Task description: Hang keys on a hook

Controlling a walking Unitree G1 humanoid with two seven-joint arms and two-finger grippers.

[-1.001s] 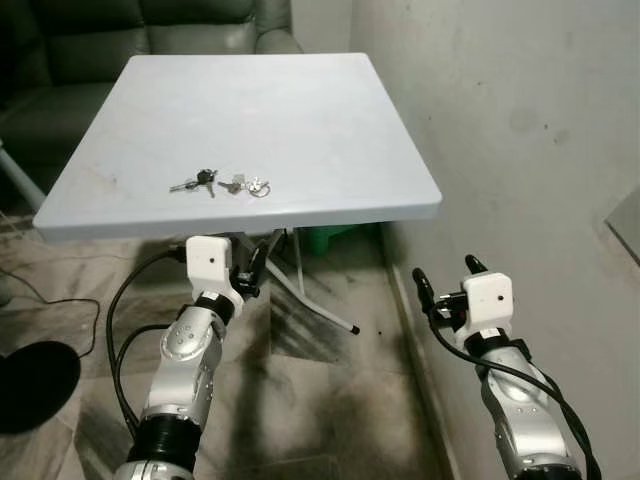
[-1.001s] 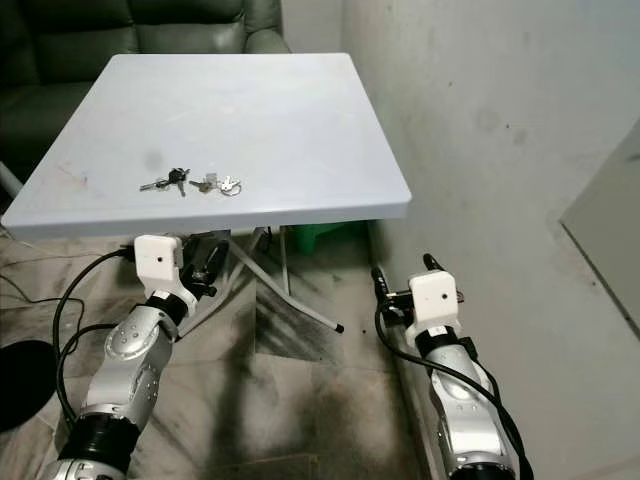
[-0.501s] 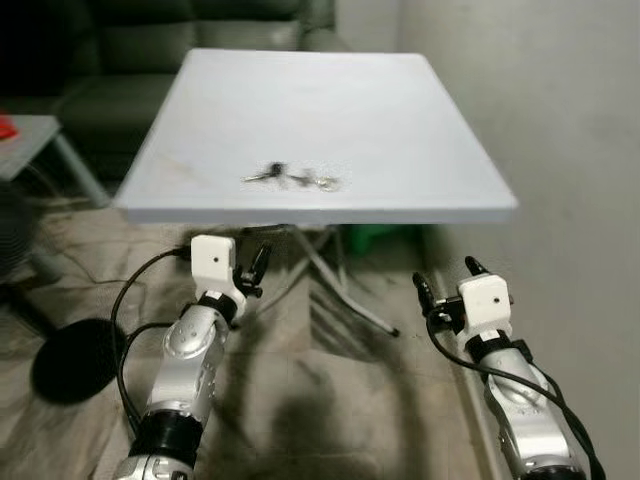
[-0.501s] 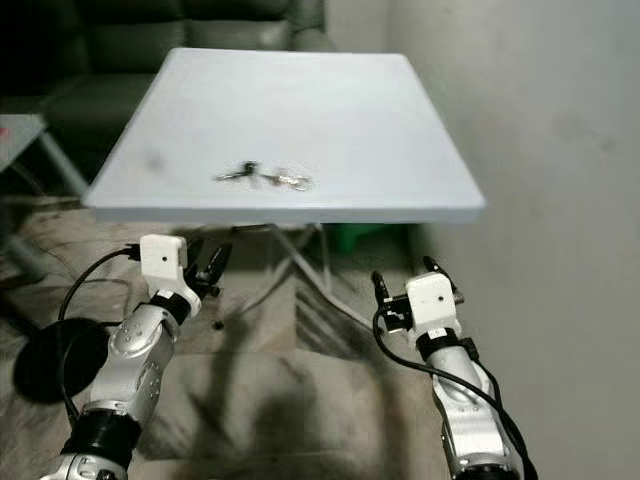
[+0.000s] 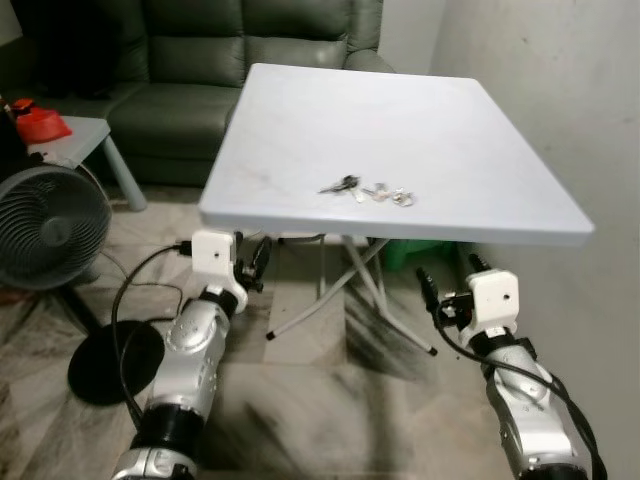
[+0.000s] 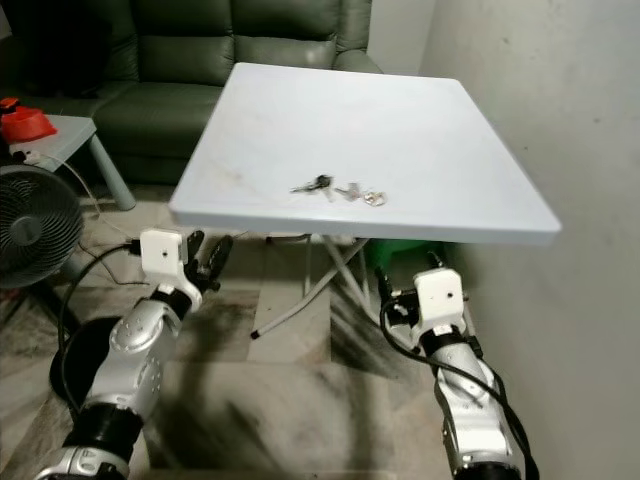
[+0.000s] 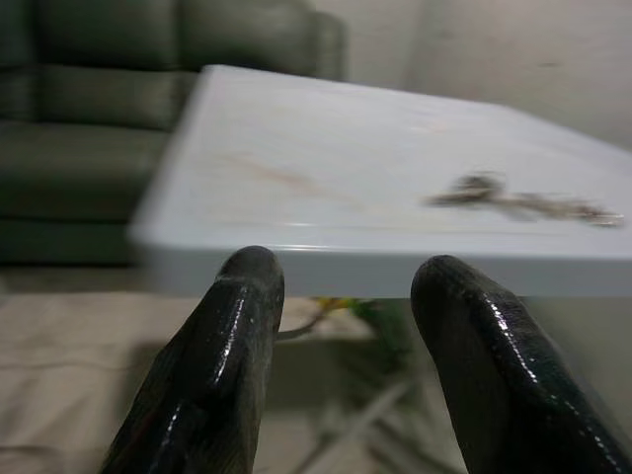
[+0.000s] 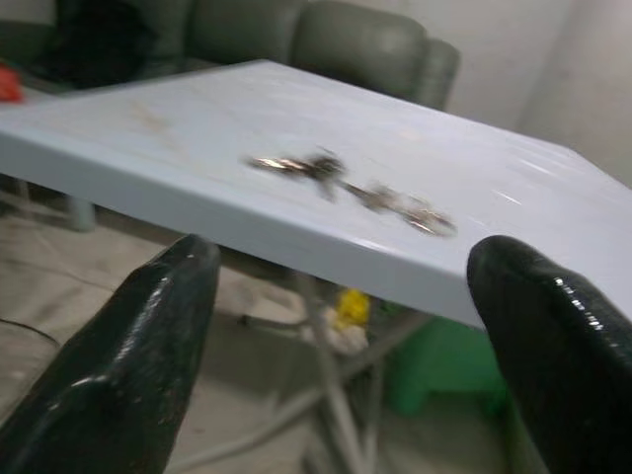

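Keys (image 5: pixel 366 190) lie on the surface (image 5: pixel 300 110), near its front edge, roughly mid-width. Sofa (image 5: pixel 200 60) sits behind the surface, wall (image 5: pixel 560 80) to its right. Fan (image 5: pixel 45 225) stands on the floor left of it, small side table (image 5: pixel 85 130) behind the fan. Left claw (image 5: pixel 250 262) and right claw (image 5: pixel 448 282) sit in front of the front edge, one either side of the keys.

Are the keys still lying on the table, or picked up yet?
Lying on the table. The keys rest flat near the front edge of the white table; both open grippers are held in front of it.
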